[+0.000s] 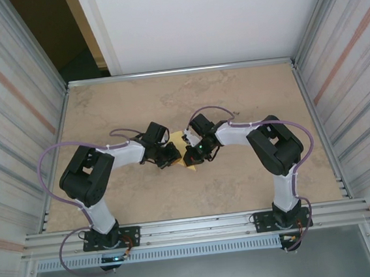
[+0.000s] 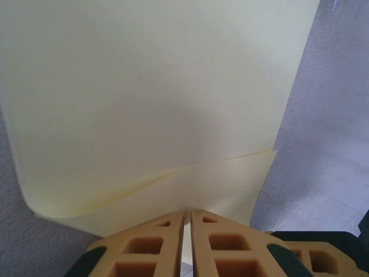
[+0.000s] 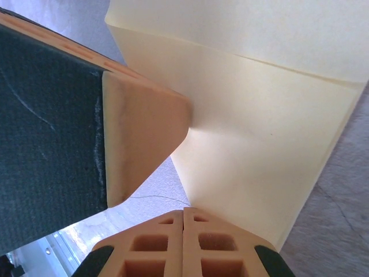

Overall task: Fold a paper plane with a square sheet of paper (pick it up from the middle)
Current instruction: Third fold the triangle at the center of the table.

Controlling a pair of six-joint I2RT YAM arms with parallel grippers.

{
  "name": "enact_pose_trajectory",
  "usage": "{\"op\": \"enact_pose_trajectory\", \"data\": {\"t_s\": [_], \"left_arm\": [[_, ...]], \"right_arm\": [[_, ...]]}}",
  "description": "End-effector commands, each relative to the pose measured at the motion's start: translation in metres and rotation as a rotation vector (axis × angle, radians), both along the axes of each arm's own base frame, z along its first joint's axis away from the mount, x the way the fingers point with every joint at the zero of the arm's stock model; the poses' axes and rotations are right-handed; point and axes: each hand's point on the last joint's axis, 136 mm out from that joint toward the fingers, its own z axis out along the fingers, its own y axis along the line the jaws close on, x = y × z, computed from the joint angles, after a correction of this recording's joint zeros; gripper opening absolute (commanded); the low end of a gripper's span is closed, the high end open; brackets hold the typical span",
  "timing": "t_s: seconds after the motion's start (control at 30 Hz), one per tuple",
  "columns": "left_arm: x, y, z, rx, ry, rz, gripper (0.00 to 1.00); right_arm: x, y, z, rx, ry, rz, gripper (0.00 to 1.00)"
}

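Observation:
The square sheet of paper [image 1: 179,140] is pale yellow and folded, and lies on the table between my two grippers at the table's centre. In the left wrist view the sheet [image 2: 150,104] shows two layers and a curled left edge. My left gripper [image 2: 187,212] [image 1: 171,154] is slightly open at its lower edge, with a strip of paper in the thin gap. My right gripper [image 3: 184,210] [image 1: 195,152] is shut on the sheet [image 3: 259,144] at another edge. One of the left gripper's fingers [image 3: 144,127] presses the paper from the left in the right wrist view.
The beige marbled table [image 1: 233,94] is walled by corrugated panels on the left [image 1: 10,96] and right [image 1: 355,63]. An aluminium rail [image 1: 200,227] runs along the near edge by the arm bases. A white board [image 1: 206,18] stands at the back.

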Motion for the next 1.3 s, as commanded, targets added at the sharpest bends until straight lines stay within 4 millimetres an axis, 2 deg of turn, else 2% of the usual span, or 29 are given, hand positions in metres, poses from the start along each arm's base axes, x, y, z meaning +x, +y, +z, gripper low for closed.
{"op": "enact_pose_trajectory", "data": {"t_s": [0.0, 0.13, 0.53, 0.8, 0.97, 1.1, 1.27], "left_arm": [[-0.012, 0.015, -0.019, 0.065, 0.066, 0.001, 0.14], [-0.011, 0.016, -0.018, 0.067, 0.065, 0.002, 0.14], [-0.018, 0.026, -0.03, 0.126, 0.107, 0.003, 0.12], [-0.026, 0.036, -0.043, 0.209, 0.166, -0.026, 0.12], [-0.027, 0.037, -0.048, 0.231, 0.187, -0.039, 0.12], [-0.028, 0.038, -0.05, 0.243, 0.198, -0.047, 0.12], [-0.03, 0.041, -0.053, 0.26, 0.208, -0.051, 0.12]], "right_arm": [[-0.007, -0.005, -0.008, -0.013, 0.049, 0.015, 0.0], [-0.008, -0.006, -0.013, -0.023, 0.064, 0.014, 0.0], [-0.009, -0.013, -0.015, -0.039, 0.07, 0.006, 0.0], [-0.005, -0.015, 0.01, -0.008, 0.001, 0.011, 0.04], [-0.008, -0.011, 0.015, -0.008, -0.004, 0.034, 0.04], [-0.01, -0.01, 0.012, -0.028, -0.008, 0.045, 0.04], [-0.008, -0.02, 0.002, -0.082, -0.01, 0.027, 0.03]]}}
